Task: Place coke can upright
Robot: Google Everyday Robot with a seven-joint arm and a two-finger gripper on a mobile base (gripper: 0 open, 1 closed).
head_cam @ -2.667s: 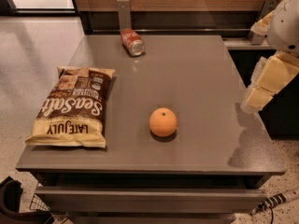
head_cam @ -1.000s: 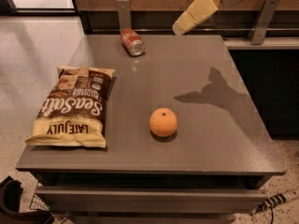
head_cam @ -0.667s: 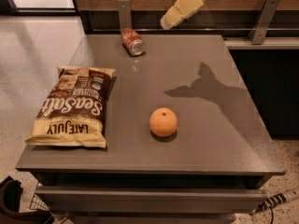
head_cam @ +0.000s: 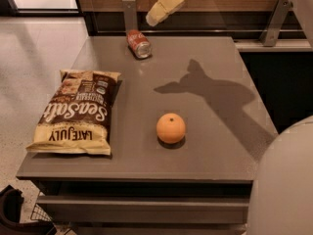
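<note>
The coke can (head_cam: 138,43), red with a silver end, lies on its side near the far edge of the grey table (head_cam: 205,146). My gripper (head_cam: 157,13) hangs in the air at the top of the view, just above and to the right of the can, not touching it. Its cream-coloured tip points down and to the left toward the can. The arm's shadow falls across the right half of the table.
An orange (head_cam: 170,128) sits near the table's middle front. A chip bag (head_cam: 76,112) lies flat on the left side. Metal brackets (head_cam: 129,11) and a rail stand behind the far edge. Part of my body (head_cam: 283,180) fills the lower right corner.
My gripper has swung from the right side of the table up and leftward, ending above the can. The can, orange and bag have not moved.
</note>
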